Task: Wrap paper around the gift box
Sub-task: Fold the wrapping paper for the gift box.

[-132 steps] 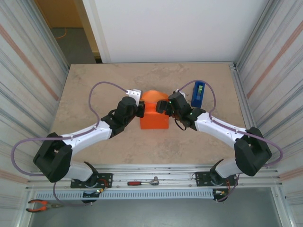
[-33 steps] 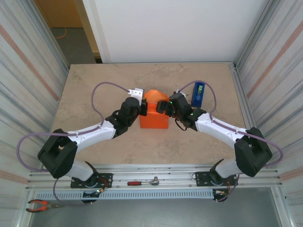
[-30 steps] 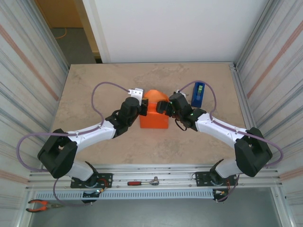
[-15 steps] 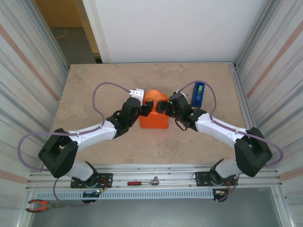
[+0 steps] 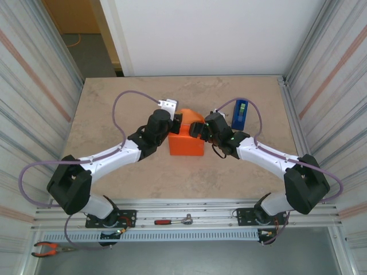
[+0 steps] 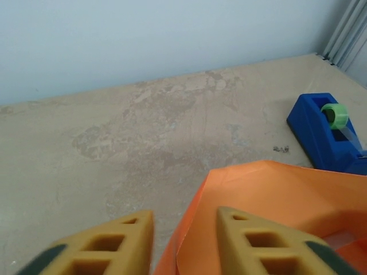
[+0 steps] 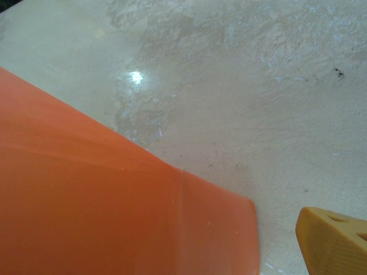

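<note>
Left claw (image 6: 183,213): released; paper (image 6: 275,189) edge is seen between its fingers from the wrist.
Right claw (image 5: 196,129): spread wide at the gift box's (image 5: 186,144) right.

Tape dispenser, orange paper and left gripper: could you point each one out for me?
tape dispenser (image 6: 316,127): left wrist view, side of its blue body.
paper (image 6: 275,189): left wrist view, surface of the raised flap.
left gripper (image 6: 182,215): left wrist view, midway between its yellow fingertips.

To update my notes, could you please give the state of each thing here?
gift box: covered in paper, far end open.
paper: far flap raised, loose.
tape dispenser: upright, roll loaded.
left gripper: open around paper edge.
right gripper: open beside gift box.
</note>
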Motion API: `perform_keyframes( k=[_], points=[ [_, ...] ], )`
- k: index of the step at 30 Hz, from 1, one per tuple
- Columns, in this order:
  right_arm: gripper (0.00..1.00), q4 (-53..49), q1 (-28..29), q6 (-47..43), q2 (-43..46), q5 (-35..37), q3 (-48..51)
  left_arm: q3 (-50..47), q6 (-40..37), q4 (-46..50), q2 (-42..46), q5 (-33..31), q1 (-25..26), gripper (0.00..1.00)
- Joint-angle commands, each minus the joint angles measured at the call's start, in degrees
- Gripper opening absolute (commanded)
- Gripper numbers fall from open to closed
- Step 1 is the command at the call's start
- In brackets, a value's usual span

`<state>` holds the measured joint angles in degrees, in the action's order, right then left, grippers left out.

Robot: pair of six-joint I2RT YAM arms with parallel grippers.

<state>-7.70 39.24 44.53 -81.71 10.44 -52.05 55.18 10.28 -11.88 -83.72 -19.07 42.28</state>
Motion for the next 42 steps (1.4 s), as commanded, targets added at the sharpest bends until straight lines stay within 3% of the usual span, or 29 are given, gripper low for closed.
perform_keyframes(
  k=[1,3,4,5,7,8,9,10,11,13,14,15,18,23,33,42],
  points=[
    [0.98,-11.3,-0.3,-2.5,-1.9,0.0,2.8,4.0,-1.3,5.1,1.2,2.6,-1.1,0.5],
    [0.98,-11.3,-0.5,-2.4,-1.9,-0.1,2.9,5.4,-1.3,7.6,1.2,3.5,-1.4,0.55],
    [0.98,-11.3,-0.4,-2.4,-1.9,-0.1,2.9,5.7,-1.4,8.5,1.2,3.6,-1.5,0.53],
    [0.98,-11.3,-0.4,-2.5,-1.8,-0.1,2.9,5.7,-1.5,8.6,1.3,3.8,-1.5,0.43],
    [0.98,-11.2,-0.4,-2.4,-1.9,-0.1,3.0,4.8,-1.5,8.0,1.8,4.1,-1.5,0.16],
    [0.98,-11.2,-0.4,-2.4,-1.9,-0.2,2.9,4.2,-1.3,7.3,2.1,4.0,-1.5,0.09],
    [0.98,-11.2,-0.5,-2.4,-2.0,-0.2,2.9,3.3,-0.8,6.3,2.5,4.1,-1.5,0.09],
    [0.98,-11.2,-0.4,-2.4,-2.0,-0.2,2.9,2.0,-0.6,5.0,3.0,4.3,-1.5,0.13],
    [0.98,-11.4,-0.5,-2.4,-2.0,-0.3,2.9,0.7,-0.3,3.7,3.5,4.6,-1.5,0.23],
    [0.98,-11.5,-0.4,-2.4,-2.0,-0.4,2.9,-2.3,0.8,0.3,4.6,4.9,-1.4,0.52],
    [0.98,-11.5,-0.4,-2.4,-2.0,-0.3,2.9,-3.3,1.2,-0.8,4.9,5.0,-1.4,0.61],
    [0.98,-11.6,-0.4,-2.4,-2.0,-0.2,2.9,-4.4,1.6,-1.6,5.3,5.2,-1.4,0.68],
    [0.98,-11.8,-0.5,-2.5,-2.0,-0.3,2.8,-5.8,3.0,-2.6,5.2,5.8,-1.4,0.77],
    [0.98,-12.3,-0.5,-2.7,-2.2,-0.4,2.1,-6.8,3.9,-3.9,2.9,4.2,-0.3,0.8],
    [0.98,-16.2,-2.7,-4.8,0.0,-2.1,-2.9,-5.6,4.7,-1.0,-2.4,-8.4,2.0,0.8],
    [0.98,-22.0,-8.1,-6.4,4.8,-6.5,-10.8,-6.4,5.3,-0.1,-2.9,-10.2,3.1,0.79]
  ],
)
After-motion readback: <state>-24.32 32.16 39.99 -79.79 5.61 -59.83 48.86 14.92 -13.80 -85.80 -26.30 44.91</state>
